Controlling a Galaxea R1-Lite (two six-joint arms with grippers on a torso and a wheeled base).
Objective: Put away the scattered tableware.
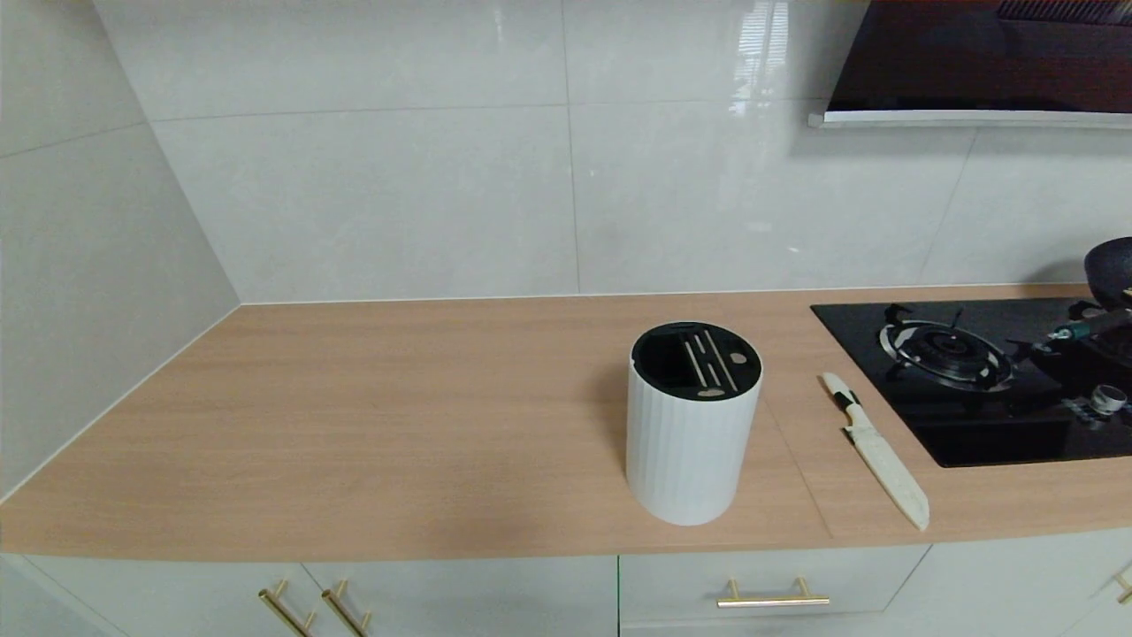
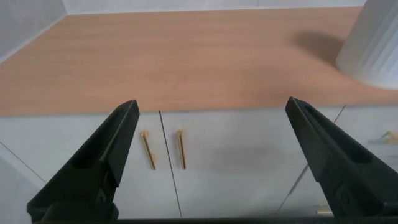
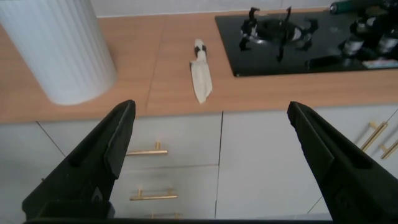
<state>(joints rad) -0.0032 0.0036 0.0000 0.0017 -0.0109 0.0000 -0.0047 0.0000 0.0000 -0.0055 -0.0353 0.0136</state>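
Wooden countertop (image 1: 398,425) spanning left to right, bounded on its far and left sides by a pale tiled wall (image 1: 442,177). Black gas hob (image 1: 973,433) inset at right, bearing a burner grate (image 1: 944,352) and a knob (image 1: 1107,398); dark pot (image 1: 1110,268) at its far right. Dark range hood (image 1: 973,62) above. White cabinet doors (image 1: 486,593) with gold handles (image 1: 773,601) along the near front.

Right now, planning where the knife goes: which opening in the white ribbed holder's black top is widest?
The large dark compartment on the left of the white ribbed cylindrical holder's top; to its right lie thin slots and a small hole.
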